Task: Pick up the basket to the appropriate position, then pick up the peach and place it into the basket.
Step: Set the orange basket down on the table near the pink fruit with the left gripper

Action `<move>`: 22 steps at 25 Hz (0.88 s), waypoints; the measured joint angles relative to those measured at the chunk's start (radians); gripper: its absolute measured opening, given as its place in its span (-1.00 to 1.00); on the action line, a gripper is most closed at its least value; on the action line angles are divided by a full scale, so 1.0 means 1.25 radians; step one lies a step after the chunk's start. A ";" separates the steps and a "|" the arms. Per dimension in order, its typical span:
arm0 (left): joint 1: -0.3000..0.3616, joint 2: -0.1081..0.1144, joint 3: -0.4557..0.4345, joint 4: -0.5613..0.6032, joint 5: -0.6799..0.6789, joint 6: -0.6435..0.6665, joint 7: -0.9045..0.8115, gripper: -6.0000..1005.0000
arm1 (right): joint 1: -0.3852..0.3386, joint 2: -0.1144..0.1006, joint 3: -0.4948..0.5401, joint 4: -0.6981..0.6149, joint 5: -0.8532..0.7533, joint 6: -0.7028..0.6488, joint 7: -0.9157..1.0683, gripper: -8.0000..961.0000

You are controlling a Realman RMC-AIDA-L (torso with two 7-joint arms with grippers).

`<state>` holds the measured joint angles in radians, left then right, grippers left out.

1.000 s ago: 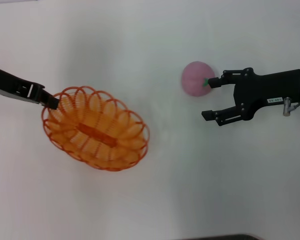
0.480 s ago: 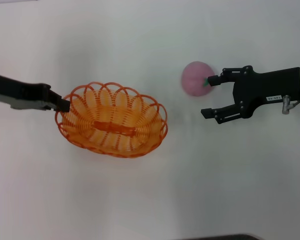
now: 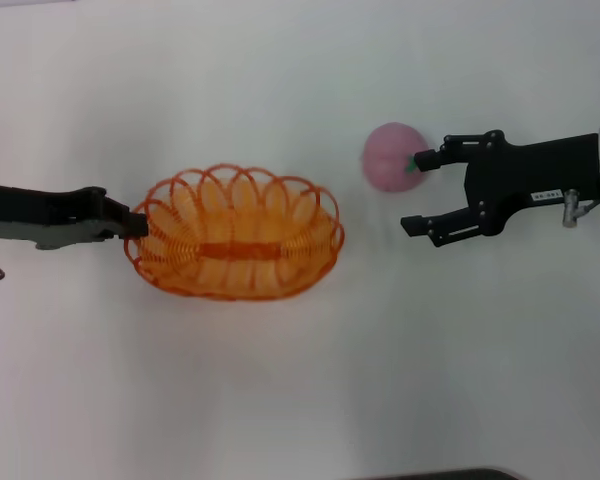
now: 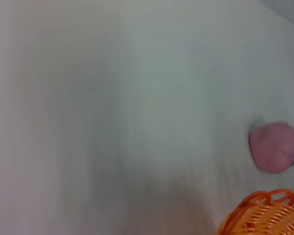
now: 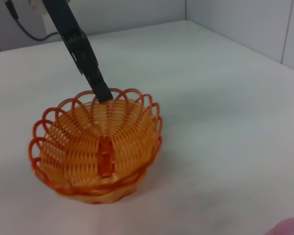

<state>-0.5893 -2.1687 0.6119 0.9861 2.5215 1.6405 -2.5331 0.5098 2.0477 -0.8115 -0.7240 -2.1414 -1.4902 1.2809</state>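
The orange looped-wire basket lies at the table's middle left with its long side across my view. My left gripper is shut on the basket's left rim; the right wrist view shows that gripper on the rim of the basket. The pale-pink peach lies to the basket's upper right. My right gripper is open just right of the peach, its far finger above the green leaf mark. The left wrist view shows the peach and a bit of the basket's rim.
The white table spreads on all sides. Grey walls stand beyond the table's far edges in the right wrist view. A dark edge shows at the bottom of the head view.
My left gripper has swung the basket round and carried it right and toward the peach; its long side now lies level. The right gripper and the peach have stayed put.
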 joint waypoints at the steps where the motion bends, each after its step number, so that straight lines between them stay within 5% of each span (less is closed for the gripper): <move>1: 0.010 0.000 0.001 -0.001 -0.016 -0.006 -0.004 -0.90 | 0.000 0.000 0.000 0.000 0.000 0.000 0.000 0.94; 9: 0.074 -0.001 0.007 -0.003 -0.084 -0.026 -0.012 -0.90 | 0.001 0.000 0.003 0.000 0.000 0.003 0.000 0.94; 22: 0.096 -0.001 0.070 0.002 -0.078 -0.092 -0.029 -0.89 | 0.005 0.006 0.002 0.000 0.000 0.017 0.000 0.94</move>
<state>-0.4690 -2.1701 0.6995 0.9886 2.4242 1.5259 -2.5691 0.5156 2.0549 -0.8090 -0.7240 -2.1414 -1.4689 1.2809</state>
